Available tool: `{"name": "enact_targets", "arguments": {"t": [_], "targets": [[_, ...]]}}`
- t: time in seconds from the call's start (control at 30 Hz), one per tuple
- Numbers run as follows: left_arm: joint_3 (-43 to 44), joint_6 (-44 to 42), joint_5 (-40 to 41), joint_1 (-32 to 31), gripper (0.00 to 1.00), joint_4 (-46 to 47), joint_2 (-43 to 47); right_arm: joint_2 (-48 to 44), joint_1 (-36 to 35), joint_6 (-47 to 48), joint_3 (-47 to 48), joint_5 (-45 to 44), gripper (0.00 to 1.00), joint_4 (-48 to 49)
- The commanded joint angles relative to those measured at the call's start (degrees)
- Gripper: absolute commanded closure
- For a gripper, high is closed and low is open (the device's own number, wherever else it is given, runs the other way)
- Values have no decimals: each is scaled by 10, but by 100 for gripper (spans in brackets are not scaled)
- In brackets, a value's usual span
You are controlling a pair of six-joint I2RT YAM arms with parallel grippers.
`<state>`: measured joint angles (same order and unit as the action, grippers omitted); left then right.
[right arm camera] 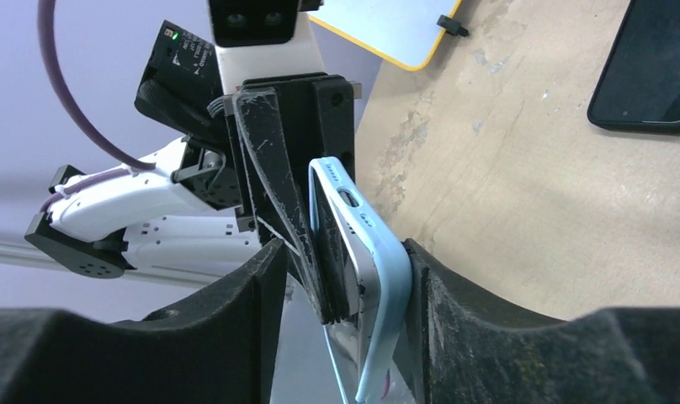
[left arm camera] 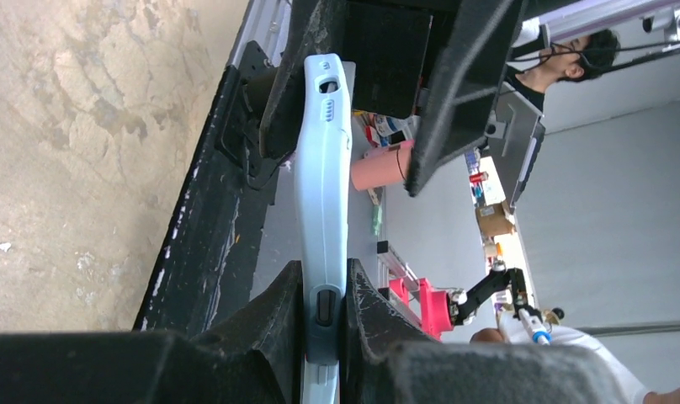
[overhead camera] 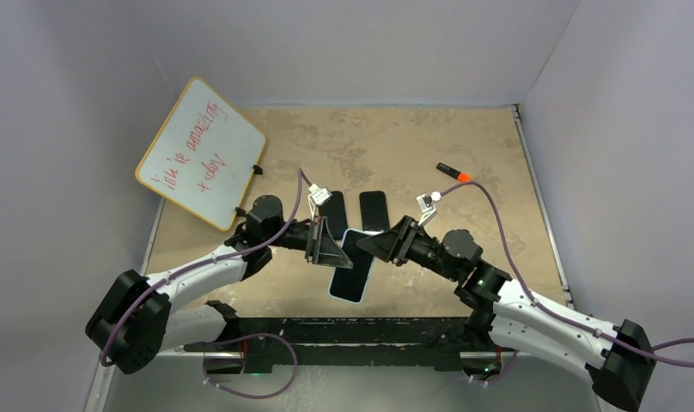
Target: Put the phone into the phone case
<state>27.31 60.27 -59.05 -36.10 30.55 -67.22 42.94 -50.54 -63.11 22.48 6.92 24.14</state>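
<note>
The phone case (right arm camera: 379,278) is pale blue; the phone (overhead camera: 374,210) is black. The table (overhead camera: 498,163) is mottled tan. The whiteboard (overhead camera: 201,153) is white, yellow-rimmed, with red writing. The marker (overhead camera: 453,171) is black and orange.

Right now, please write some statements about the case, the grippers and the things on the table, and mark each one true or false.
1. Both grippers hold the light blue phone case. True: the left gripper and the right gripper are both closed on it.
2. The case lies flat on the table. False: it is held up between the arms.
3. A dark phone lies on the table beyond the grippers. True.
4. The whiteboard is blank. False: it carries red writing.
5. An orange-tipped marker lies beside the left arm. False: it is on the right side.
</note>
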Motion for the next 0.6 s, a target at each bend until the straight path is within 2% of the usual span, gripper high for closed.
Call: {"name": "enact_targets", "arguments": {"t": [0.0, 0.07, 0.2, 0.37, 0.43, 0.5, 0.53, 0.57], "targets": [[29, -48, -10, -3, 100, -36, 13, -34, 2, 22, 37, -15, 53, 15], [37, -78, 2, -3, 100, -77, 14, -34, 2, 26, 42, -14, 65, 3], [57, -122, 19, -3, 100, -155, 9, -25, 2, 44, 51, -9, 100, 3], [98, -197, 77, -3, 100, -288, -2, -16, 2, 113, 83, -12, 100, -39], [120, -226, 99, -2, 100, -351, -12, -12, 3, 145, 115, -23, 100, -92], [125, -226, 96, -2, 100, -361, -11, -7, 2, 141, 134, 7, 79, -117], [124, -219, 92, -3, 100, -352, -7, -7, 2, 144, 141, 12, 64, -124], [121, -209, 86, -3, 100, -341, -1, -11, 2, 142, 143, 14, 60, -125]]}}
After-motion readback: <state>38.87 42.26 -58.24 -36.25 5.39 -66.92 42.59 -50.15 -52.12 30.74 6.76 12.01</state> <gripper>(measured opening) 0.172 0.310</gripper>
